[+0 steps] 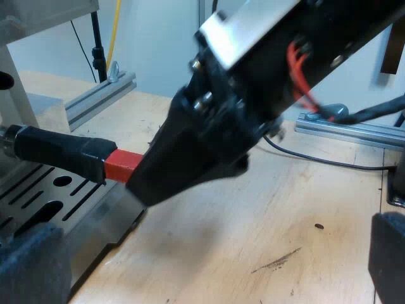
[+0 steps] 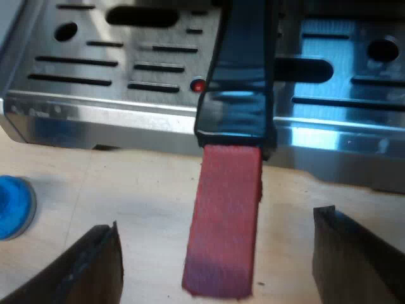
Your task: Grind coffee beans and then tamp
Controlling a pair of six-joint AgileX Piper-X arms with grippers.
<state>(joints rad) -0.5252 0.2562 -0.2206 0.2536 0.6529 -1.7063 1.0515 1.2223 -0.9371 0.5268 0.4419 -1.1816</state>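
**A:** Why is the espresso machine [image 2: 126,120] so close?

**B:** The holder [image 1: 57,152] sits in its front, so the red end [image 2: 224,215] juts out over the table [image 1: 253,221] (handy to grab). The right gripper [image 2: 215,231] straddles that end, fingers spread and not touching.

**A:** And the left gripper [image 1: 209,259]?

**B:** Also spread, and empty. The blue tamper [image 2: 12,206] lies nearby for later.

Light wood table [image 1: 266,209], pale wall [image 1: 158,38] behind.
Aluminium rails [image 1: 95,98] lie on table by the wall; dark scuffs on wood.
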